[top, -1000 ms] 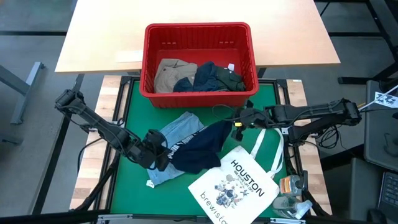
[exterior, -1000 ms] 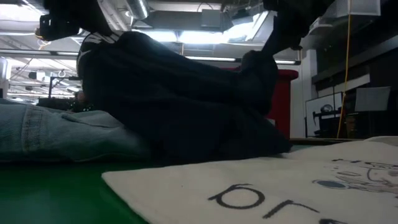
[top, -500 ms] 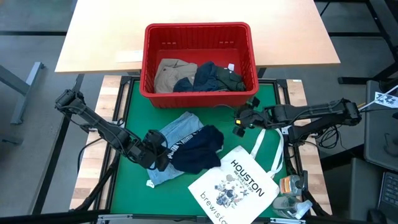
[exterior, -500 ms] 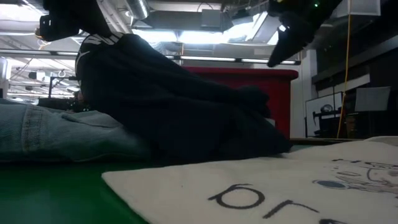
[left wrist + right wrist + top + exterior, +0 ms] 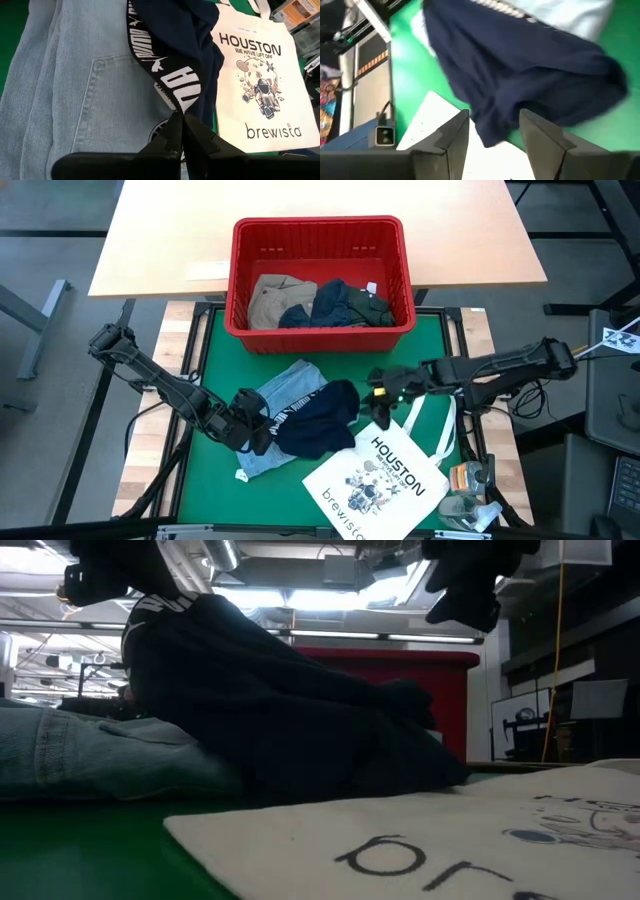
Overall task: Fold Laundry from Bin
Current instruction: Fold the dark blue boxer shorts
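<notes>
A navy garment (image 5: pixel 320 418) lies bunched on the green mat, partly over light blue denim (image 5: pixel 290 385) and beside the white HOUSTON tote (image 5: pixel 380 480). My left gripper (image 5: pixel 255 425) is shut on the navy garment's black lettered waistband. My right gripper (image 5: pixel 383 395) hovers open above the garment's right end, fingers (image 5: pixel 455 137) clear of the cloth; in the low view it hangs high (image 5: pixel 465 595) above the heap (image 5: pixel 290 720). The red bin (image 5: pixel 318 228) stands at the far edge with khaki (image 5: pixel 272 298) and dark garments (image 5: pixel 345 302) inside. My left gripper pinches the navy garment's black waistband with white letters (image 5: pixel 176 102) between its two shut fingers, slanting down from the table's left. That end is held raised; the rest slopes down and rests on the denim and the mat, slack.
Bottles and small clutter (image 5: pixel 470 490) sit at the near right corner by the tote's handles (image 5: pixel 430 420). A wooden table (image 5: pixel 320 200) lies behind the bin. Bare green mat (image 5: pixel 215 350) shows left of the denim.
My right gripper has opened and let go of the navy garment's right end, which was held up and drawn out; that end has fallen into a heap on the mat. The gripper then rolled and moved toward the near edge. The left-held waistband stayed put.
</notes>
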### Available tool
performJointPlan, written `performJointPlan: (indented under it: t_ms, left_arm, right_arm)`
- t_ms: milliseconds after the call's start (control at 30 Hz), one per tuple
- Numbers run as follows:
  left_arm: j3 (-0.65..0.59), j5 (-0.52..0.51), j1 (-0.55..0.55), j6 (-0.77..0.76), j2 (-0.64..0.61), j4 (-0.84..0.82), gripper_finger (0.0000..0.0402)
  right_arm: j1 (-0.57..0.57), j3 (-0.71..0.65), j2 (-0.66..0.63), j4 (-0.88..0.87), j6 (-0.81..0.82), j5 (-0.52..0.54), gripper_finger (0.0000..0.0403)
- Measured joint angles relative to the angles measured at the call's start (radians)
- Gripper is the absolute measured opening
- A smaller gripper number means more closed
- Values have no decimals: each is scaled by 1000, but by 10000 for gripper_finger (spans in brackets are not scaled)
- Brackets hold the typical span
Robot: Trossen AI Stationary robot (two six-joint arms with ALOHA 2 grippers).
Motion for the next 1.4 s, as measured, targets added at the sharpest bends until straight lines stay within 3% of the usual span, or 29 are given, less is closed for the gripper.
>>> performJointPlan:
  t_ms: [333, 667, 1400]
  left_arm:
    - [0, -3, 0, 1, 0, 6, 0]
    - [0, -3, 0, 2, 0, 5, 0]
    - [0, -3, 0, 24, 0, 6, 0]
  right_arm:
    - [136, -1, 178, 236, -2, 81, 172]
    - [142, -2, 316, 239, -1, 181, 172]
    - [79, -1, 311, 150, -79, 255, 172]
